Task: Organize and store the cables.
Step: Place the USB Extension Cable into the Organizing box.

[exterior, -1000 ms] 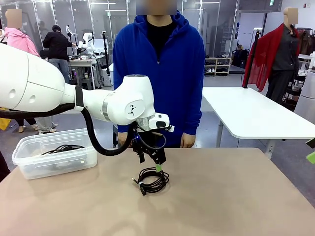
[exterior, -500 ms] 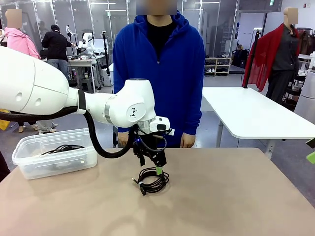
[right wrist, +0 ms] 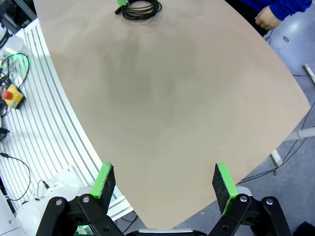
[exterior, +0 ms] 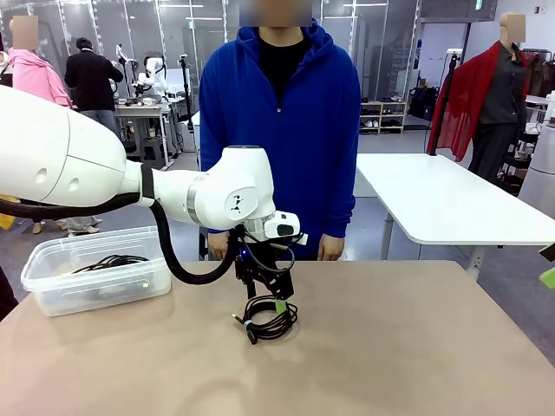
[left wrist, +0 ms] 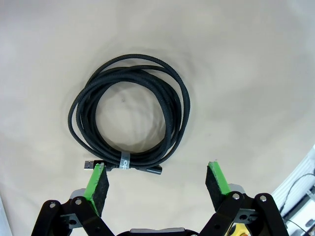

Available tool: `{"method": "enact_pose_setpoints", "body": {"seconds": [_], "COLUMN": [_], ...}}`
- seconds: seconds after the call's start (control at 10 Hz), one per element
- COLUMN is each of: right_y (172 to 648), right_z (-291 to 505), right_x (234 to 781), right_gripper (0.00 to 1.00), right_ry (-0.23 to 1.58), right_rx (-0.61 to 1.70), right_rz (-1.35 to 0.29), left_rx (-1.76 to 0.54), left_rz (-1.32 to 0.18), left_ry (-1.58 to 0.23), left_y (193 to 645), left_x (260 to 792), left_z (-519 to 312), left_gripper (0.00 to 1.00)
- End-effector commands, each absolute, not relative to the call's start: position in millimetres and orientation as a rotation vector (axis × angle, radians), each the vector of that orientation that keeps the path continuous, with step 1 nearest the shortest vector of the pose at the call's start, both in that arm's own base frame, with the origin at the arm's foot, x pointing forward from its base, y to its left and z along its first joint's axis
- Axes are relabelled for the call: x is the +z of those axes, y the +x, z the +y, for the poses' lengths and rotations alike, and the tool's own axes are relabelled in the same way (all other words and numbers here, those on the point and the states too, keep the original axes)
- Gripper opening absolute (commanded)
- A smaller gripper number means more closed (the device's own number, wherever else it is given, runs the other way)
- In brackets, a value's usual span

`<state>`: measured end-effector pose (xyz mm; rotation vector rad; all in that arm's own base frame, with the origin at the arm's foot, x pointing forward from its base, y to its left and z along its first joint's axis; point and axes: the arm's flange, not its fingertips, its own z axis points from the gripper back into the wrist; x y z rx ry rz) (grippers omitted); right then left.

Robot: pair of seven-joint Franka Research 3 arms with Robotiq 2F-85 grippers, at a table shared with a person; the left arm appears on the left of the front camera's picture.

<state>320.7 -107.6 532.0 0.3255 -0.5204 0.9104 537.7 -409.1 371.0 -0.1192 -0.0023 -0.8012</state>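
Left gripper [exterior: 271,299] is hanging jaws-down directly over a coiled black cable [exterior: 267,318] lying near the middle of the tan table [exterior: 416,347], its green pads just above the coil's far edge. In the left wrist view the same left gripper [left wrist: 157,181] is standing wide, nothing between its green pads [left wrist: 97,187], and the coiled cable [left wrist: 129,129] is lying flat on the tabletop just beyond the fingertips; whether the pads are touching it cannot be told. The coil is wound in several loops and bound by a small strap [left wrist: 125,162] on the side nearest the gripper, with a USB plug [left wrist: 88,163] sticking out next to the left-hand pad. At the table's left side a clear plastic bin [exterior: 95,269] is sitting with more black cable [exterior: 111,262] lying inside it, well apart from the coil on the table. A person in a blue hoodie [exterior: 282,121] is standing at the far edge, hands down at the table's rim. Right gripper [right wrist: 165,183] is also standing wide and holding nothing, hovering off the table's corner and looking across the bare surface; the coiled cable [right wrist: 140,9] is showing far off at the top of that view, and the person's hand [right wrist: 268,17] is at the upper right edge.
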Motion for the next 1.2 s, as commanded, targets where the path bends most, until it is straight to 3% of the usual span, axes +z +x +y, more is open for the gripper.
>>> {"method": "enact_pose_setpoints", "body": {"seconds": [0.0,1.1], "right_y": [322,322], "right_z": [-106,-106], "right_x": [532,532], "right_gripper": [1.0,1.0], "right_ry": [0.33,0.33], "right_rx": [0.911,0.911], "right_rz": [-0.526,-0.526], "left_rx": [-0.788,-0.267], "left_rz": [0.021,0.021], "left_ry": [-0.129,-0.124], "left_y": [539,490], "left_x": [371,369], "left_z": [-411,-373], "left_gripper": [1.0,1.0]}}
